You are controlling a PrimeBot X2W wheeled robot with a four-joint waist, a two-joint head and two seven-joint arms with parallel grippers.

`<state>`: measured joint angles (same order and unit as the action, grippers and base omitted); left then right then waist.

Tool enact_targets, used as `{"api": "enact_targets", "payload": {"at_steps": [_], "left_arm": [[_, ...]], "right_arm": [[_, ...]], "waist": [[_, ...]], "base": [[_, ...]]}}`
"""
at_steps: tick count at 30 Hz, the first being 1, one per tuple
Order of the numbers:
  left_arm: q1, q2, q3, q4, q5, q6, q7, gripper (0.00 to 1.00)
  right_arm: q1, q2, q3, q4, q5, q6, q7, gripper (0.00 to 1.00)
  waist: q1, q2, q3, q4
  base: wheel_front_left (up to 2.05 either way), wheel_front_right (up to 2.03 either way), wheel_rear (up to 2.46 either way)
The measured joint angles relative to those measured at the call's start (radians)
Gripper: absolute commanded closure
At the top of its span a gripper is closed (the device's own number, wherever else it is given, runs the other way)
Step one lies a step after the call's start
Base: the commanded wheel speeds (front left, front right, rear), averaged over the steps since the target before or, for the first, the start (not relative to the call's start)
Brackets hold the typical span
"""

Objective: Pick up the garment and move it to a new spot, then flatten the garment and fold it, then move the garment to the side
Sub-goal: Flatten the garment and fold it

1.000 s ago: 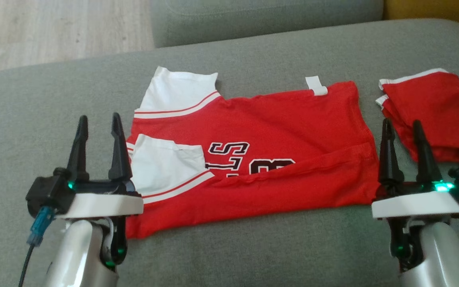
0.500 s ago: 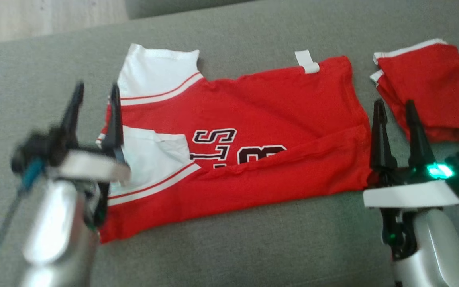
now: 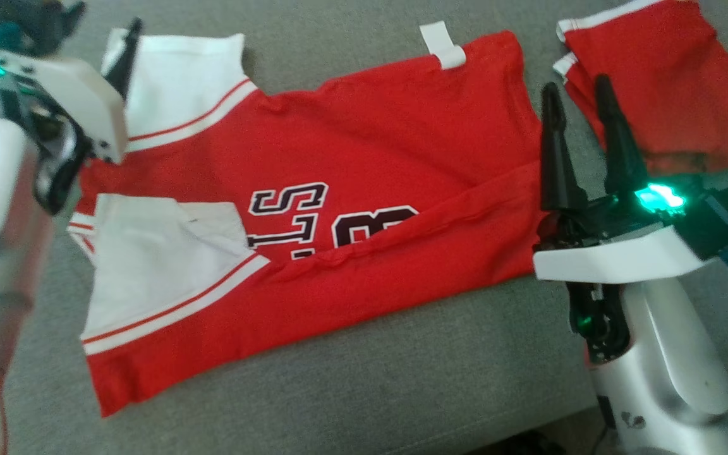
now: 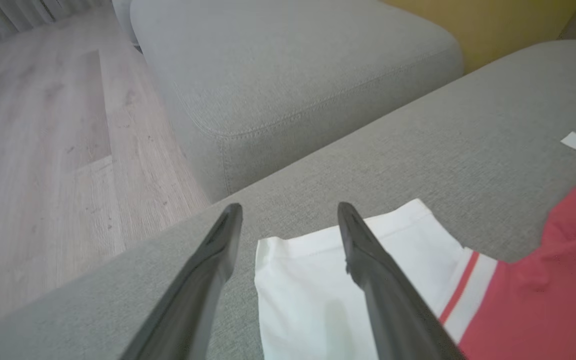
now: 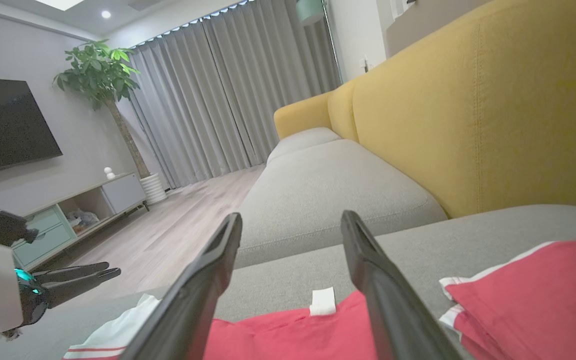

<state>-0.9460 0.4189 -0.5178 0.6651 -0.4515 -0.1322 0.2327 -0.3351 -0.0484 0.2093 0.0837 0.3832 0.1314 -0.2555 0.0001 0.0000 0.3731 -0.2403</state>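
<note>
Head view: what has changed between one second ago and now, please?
The left pincer reached forward along the jersey, from its near white sleeve to the far white sleeve; it is open, holding nothing. The camera tilted too, shifting the whole picture. The jersey, the folded red garment and the open right pincer stayed where they were.

light: soft, even, indoor | ceiling spot (image 5: 105,14) lit | blur: left end effector (image 3: 117,38), head view | wrist edges bent

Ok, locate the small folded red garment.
The small red garment lies at the head view's upper right, on the grey cushion, beside the red jersey, just past the right claw.
</note>
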Motion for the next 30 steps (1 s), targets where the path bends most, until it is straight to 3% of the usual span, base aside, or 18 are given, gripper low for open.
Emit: {"api": "enact_targets", "payload": {"at_steps": [9,20,21,22,23,30], "left_arm": [[-0.12,0.027,-0.056,0.234,-0.033,0.0,0.004,0.0],[-0.177,0.039,-0.148,0.324,-0.123,0.0,0.055,0.0],[-0.178,0.039,-0.148,0.326,-0.146,0.0,0.058,0.05],[-0.178,0.038,-0.148,0.328,-0.172,0.0,0.064,0.2],[-0.178,0.035,-0.161,0.318,-0.219,0.0,0.096,1.0],[-0.174,0.03,-0.195,0.29,-0.291,0.0,0.058,1.0]], "right_arm": [[-0.012,0.0,0.04,-0.031,0.032,0.0,0.0,0.0],[-0.012,0.0,0.002,-0.067,0.039,0.0,0.0,0.0],[-0.012,0.0,0.0,-0.071,0.038,0.0,0.0,0.0],[-0.012,0.0,-0.003,-0.073,0.038,0.0,0.0,0.0],[-0.012,0.0,-0.015,-0.073,0.038,0.0,0.0,0.0],[-0.021,0.0,-0.057,-0.06,-0.035,0.0,0.0,0.0]], "waist": [[0.0001,0.0,0.083,-0.059],[-0.0001,0.0,0.104,-0.087],[-0.0001,0.0,0.106,-0.087],[-0.0001,0.0,0.106,-0.086],[-0.0002,0.0,0.107,-0.083],[-0.0001,0.0,0.093,-0.053]], "base": [[0.0,0.0,0.0],[0.0,0.0,0.0],[0.0,0.0,0.0],[0.0,0.0,0.0],[0.0,0.0,0.0],[0.0,0.0,0.0]]}}
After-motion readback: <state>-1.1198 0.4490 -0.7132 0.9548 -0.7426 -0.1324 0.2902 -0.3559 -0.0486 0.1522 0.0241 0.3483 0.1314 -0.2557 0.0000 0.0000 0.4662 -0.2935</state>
